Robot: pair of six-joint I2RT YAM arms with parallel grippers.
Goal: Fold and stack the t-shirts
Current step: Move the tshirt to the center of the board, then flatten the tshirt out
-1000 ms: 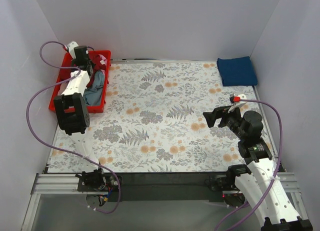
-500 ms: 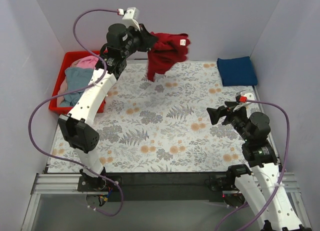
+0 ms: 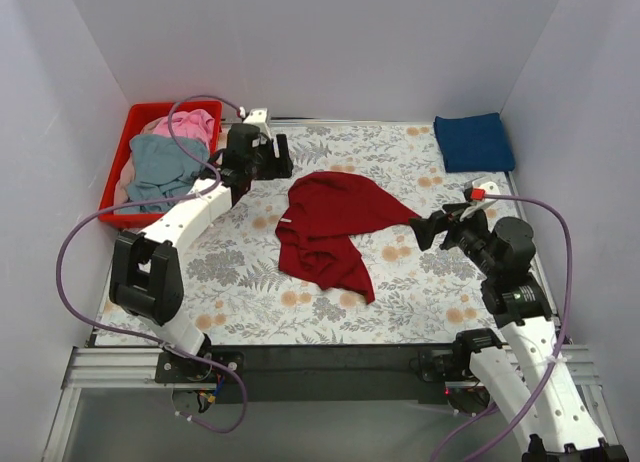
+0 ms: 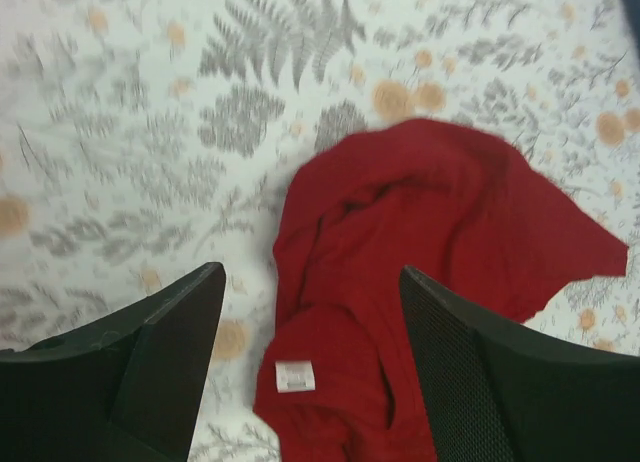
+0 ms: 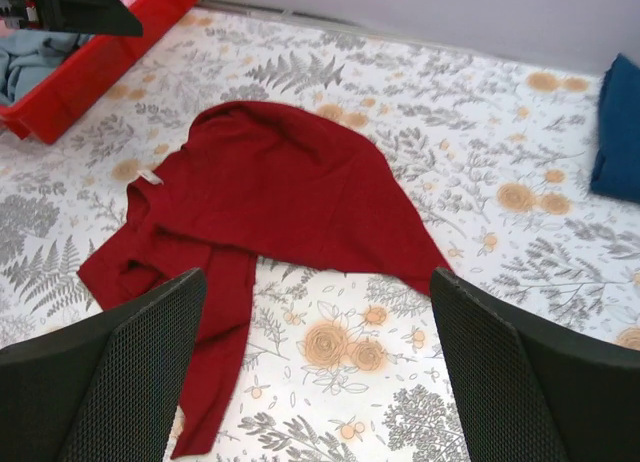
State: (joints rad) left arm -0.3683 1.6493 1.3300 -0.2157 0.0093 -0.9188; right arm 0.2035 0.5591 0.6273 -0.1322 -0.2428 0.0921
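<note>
A dark red t-shirt lies crumpled in the middle of the floral table, its white neck label facing up. My left gripper hovers just behind the shirt's far left edge. Its jaws stand open over the cloth and hold nothing. My right gripper is open beside the shirt's right tip, apart from it. A navy blue t-shirt lies folded at the back right corner. Grey-blue and pink t-shirts are heaped in the basket.
The red plastic basket stands at the back left, against the left wall. White walls close in the table on three sides. The floral tablecloth shows in front of and to the right of the red shirt.
My left arm lifted the dark red t-shirt out of the basket, swung it over the table and let it go; its jaws went from shut to open. The right arm barely moved.
</note>
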